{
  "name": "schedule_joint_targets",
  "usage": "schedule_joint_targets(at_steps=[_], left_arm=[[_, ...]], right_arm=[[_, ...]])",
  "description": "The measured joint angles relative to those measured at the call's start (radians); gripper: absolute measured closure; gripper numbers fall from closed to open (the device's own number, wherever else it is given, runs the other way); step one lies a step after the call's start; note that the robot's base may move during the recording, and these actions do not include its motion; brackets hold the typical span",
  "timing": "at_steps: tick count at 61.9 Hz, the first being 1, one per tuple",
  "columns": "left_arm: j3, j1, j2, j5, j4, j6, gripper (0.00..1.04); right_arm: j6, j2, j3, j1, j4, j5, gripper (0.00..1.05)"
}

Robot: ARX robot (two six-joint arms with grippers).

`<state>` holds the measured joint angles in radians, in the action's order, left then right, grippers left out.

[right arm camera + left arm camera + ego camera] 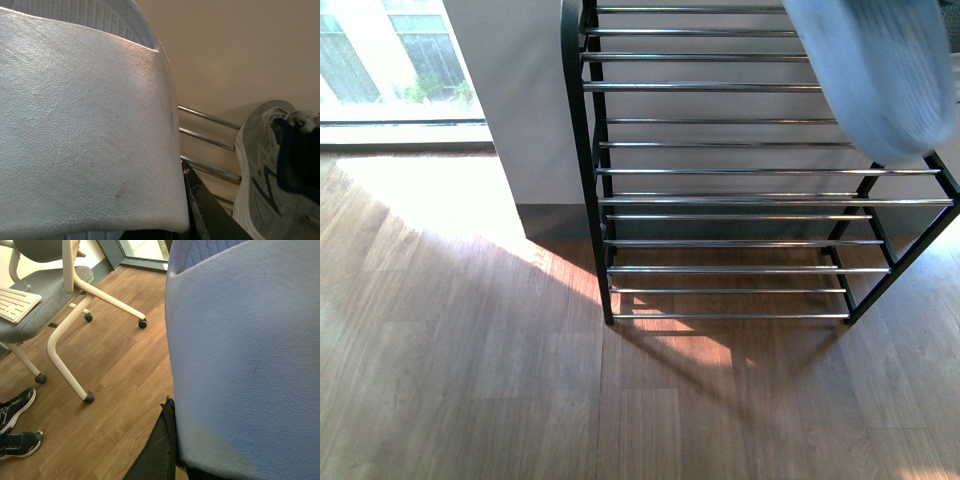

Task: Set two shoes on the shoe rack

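The shoe rack [740, 200], a black frame with tiers of chrome bars, stands on the wood floor against a grey wall. A pale blue-white slide [880, 80] hangs over its upper right corner; no arm shows in the front view. In the right wrist view my right gripper [165, 200] is shut on a slide [85, 130], one black finger [205, 210] showing at its edge. Beyond it a grey knit sneaker [260, 170] lies on the rack bars [210, 145]. My left gripper [200, 440] is shut on the other slide [245, 350], which hides all but one finger [160, 450].
A white-legged office chair on castors [75, 340] with a keyboard [15, 302] on its seat stands over the floor in the left wrist view. Two black trainers [15, 425] lie near it. A bright window [390, 60] is left of the rack.
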<state>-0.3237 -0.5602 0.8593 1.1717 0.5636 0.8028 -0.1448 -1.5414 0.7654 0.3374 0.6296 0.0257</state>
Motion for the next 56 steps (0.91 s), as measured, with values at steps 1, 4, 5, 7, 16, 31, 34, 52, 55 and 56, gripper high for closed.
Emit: schedule_joint_targets(at_steps=[1, 4, 5, 7, 16, 31, 34, 52, 55, 56], left_arm=[[0.000, 0.000, 0.000, 0.000, 0.000, 0.000, 1.03], [0.000, 0.000, 0.000, 0.000, 0.000, 0.000, 1.03], [0.000, 0.000, 0.000, 0.000, 0.000, 0.000, 1.03], [0.000, 0.000, 0.000, 0.000, 0.000, 0.000, 1.03], [0.000, 0.000, 0.000, 0.000, 0.000, 0.000, 1.03], [0.000, 0.000, 0.000, 0.000, 0.000, 0.000, 1.03], [0.000, 0.000, 0.000, 0.000, 0.000, 0.000, 1.03], [0.000, 0.000, 0.000, 0.000, 0.000, 0.000, 1.03], [0.000, 0.000, 0.000, 0.000, 0.000, 0.000, 1.03], [0.000, 0.000, 0.000, 0.000, 0.000, 0.000, 1.03]], right_arm=[[0.002, -0.015, 0.019, 0.000, -0.010, 0.003, 1.03], [0.023, -0.085, 0.113, -0.004, -0.063, 0.022, 1.03], [0.027, -0.098, 0.130, -0.004, -0.072, 0.028, 1.03], [0.031, -0.138, 0.185, -0.006, -0.105, 0.045, 1.03], [0.063, -0.292, 0.404, -0.019, -0.238, 0.099, 1.03], [0.121, -0.573, 0.745, -0.032, -0.426, 0.184, 1.03], [0.122, -0.623, 0.791, -0.032, -0.451, 0.212, 1.03], [0.069, -0.754, 0.916, -0.054, -0.537, 0.341, 1.03], [0.057, -0.758, 0.924, -0.060, -0.538, 0.381, 1.03], [0.056, -0.760, 0.925, -0.061, -0.538, 0.391, 1.03]])
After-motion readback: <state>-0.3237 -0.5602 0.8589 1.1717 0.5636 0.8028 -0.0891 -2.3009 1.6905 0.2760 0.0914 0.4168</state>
